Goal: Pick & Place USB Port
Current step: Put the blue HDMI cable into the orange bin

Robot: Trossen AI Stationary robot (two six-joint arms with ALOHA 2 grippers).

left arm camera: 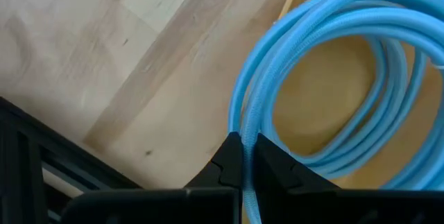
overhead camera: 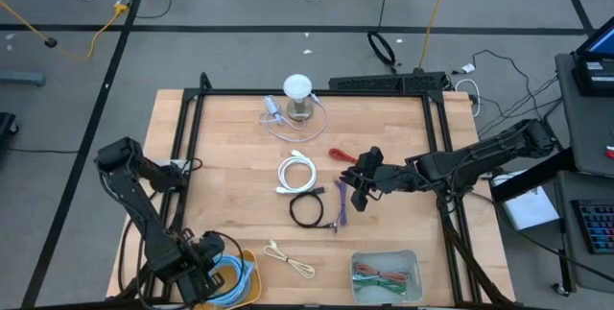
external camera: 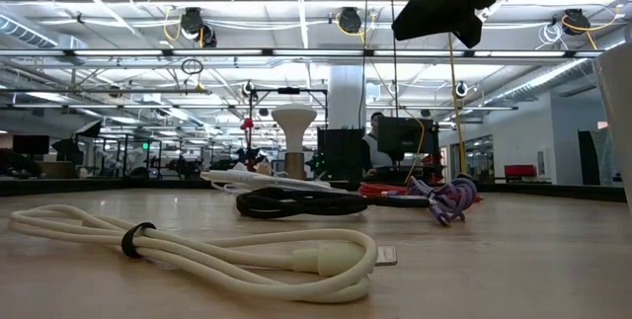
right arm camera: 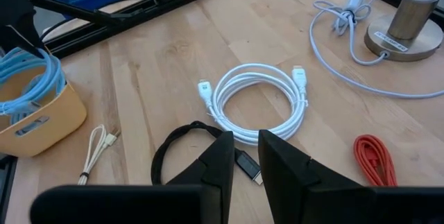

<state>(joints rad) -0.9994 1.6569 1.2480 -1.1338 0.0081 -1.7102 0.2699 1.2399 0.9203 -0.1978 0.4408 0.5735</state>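
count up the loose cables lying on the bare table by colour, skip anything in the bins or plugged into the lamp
White: 1, coiled cable
Black: 1, coiled cable
Red: 1, bundled cable
Purple: 1, cable
Cream: 1, thin cable
Total: 5

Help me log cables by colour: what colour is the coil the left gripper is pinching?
Light blue, clearest in the left wrist view.

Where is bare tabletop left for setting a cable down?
Bare wood lies between the left frame rail and the white cable coil, and near the right rail. Crowded: the middle, where the right gripper hovers by the black cable, purple cable and red cable.
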